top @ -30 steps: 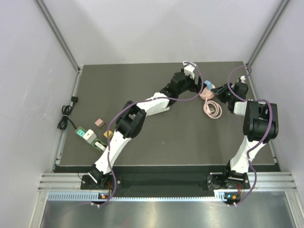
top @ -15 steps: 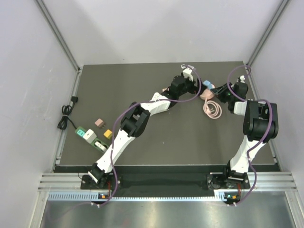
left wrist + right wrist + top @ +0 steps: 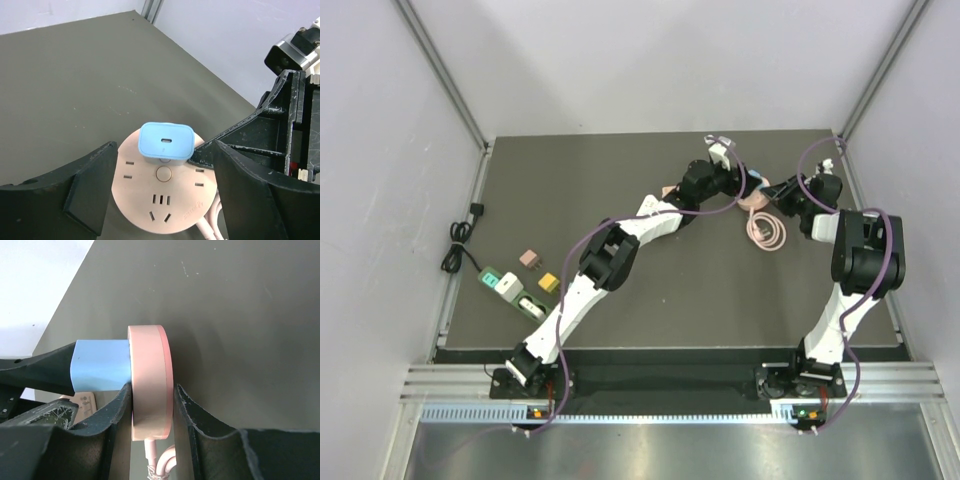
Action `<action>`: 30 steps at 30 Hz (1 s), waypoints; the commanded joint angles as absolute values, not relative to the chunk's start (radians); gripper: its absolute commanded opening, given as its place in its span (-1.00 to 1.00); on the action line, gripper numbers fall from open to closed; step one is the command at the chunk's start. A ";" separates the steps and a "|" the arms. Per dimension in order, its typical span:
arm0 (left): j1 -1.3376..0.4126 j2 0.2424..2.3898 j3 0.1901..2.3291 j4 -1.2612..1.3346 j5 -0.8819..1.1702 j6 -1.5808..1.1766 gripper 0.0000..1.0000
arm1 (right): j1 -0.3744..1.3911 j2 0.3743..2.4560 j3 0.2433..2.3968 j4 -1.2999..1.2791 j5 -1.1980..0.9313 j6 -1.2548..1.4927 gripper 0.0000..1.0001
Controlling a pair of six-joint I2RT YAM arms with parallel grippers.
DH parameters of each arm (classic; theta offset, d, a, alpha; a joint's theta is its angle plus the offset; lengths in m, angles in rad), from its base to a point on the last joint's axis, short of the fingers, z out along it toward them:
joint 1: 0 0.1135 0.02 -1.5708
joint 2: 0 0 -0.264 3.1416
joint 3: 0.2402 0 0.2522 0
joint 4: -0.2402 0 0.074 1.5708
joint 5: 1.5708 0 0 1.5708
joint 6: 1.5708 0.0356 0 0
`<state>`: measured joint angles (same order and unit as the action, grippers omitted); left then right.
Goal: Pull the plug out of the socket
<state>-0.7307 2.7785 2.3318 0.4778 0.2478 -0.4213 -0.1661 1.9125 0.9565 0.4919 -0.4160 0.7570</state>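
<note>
Dark grey table (image 3: 620, 200), white walls all round, and everything is going on at the far right corner. That's where the round pink socket (image 3: 162, 210) is held tilted up off the table, with the little blue plug (image 3: 166, 141) sticking out of its face.

The right claw (image 3: 152, 410) is clamped on the socket, one finger on each face of the disc. The left claw (image 3: 164, 170) hangs over the plug with its jaws apart, one either side and neither touching it.

My guess on handling: the plug's a light, hard plastic cube with smooth sides and rounded corners, so probably a bit slippery. I'd pinch it on two flat sides, low on the body and not at the rounded top. The socket looks light too, so it would likely lift with the plug without that hold on it. A straight pull along the pins, no twisting, seems safest.
</note>
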 commanded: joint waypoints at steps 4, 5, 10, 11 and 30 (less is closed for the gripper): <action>-0.739 2.803 2.405 0.511 0.273 -0.436 0.44 | -0.155 1.954 0.962 0.468 -0.446 0.693 -1.00; -0.739 2.806 2.410 0.509 0.273 -0.436 0.41 | -0.155 1.954 0.962 0.469 -0.449 0.693 -1.00; -0.739 2.807 2.408 0.499 0.281 -0.437 0.37 | -0.155 1.956 0.962 0.476 -0.457 0.695 -1.00; -0.741 2.809 2.408 0.492 0.279 -0.437 0.37 | -0.155 1.956 0.962 0.476 -0.457 0.695 -1.00; -0.667 2.697 2.177 0.689 0.140 -0.736 -1.00 | -0.141 1.957 0.988 0.408 -0.402 0.670 -1.00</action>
<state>-0.7250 2.7625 2.2333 0.5674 0.1783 -0.5549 -0.1516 1.9255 0.9718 0.4923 -0.4641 0.7338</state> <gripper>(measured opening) 0.496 0.306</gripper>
